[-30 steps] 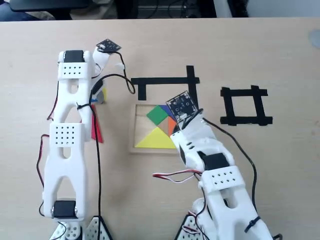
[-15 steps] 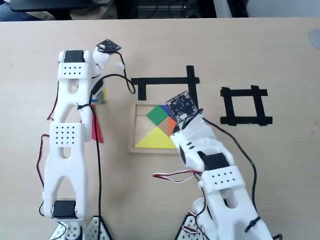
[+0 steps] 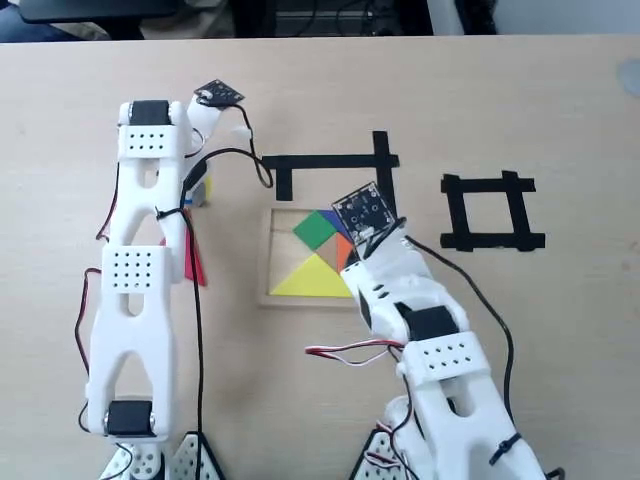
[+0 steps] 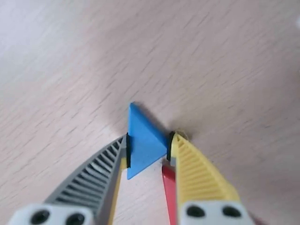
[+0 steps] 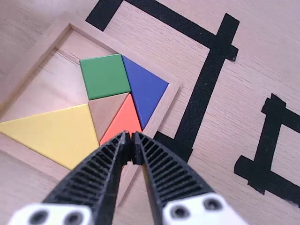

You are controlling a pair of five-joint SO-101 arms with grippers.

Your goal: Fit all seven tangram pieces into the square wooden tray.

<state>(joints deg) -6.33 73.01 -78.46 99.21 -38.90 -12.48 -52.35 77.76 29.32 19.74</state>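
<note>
Left wrist view: blue triangle (image 4: 142, 136) pinched by left gripper (image 4: 148, 139), well apart from tray (image 3: 283, 245). Right gripper (image 5: 131, 143) pressed together above orange piece (image 5: 124, 123) in tray. No movement is noted over the last second; transfer is judged not begun.

setting: robotics lab bench | cues: black tape marks (image 3: 490, 184); pale table (image 3: 560, 100)

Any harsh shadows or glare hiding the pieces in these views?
High view: even light, only a soft shadow beside the left arm. Left wrist view: the blue triangle in the left tool throws a small dark shadow on the table. Right wrist view: no glare across the tray.
</note>
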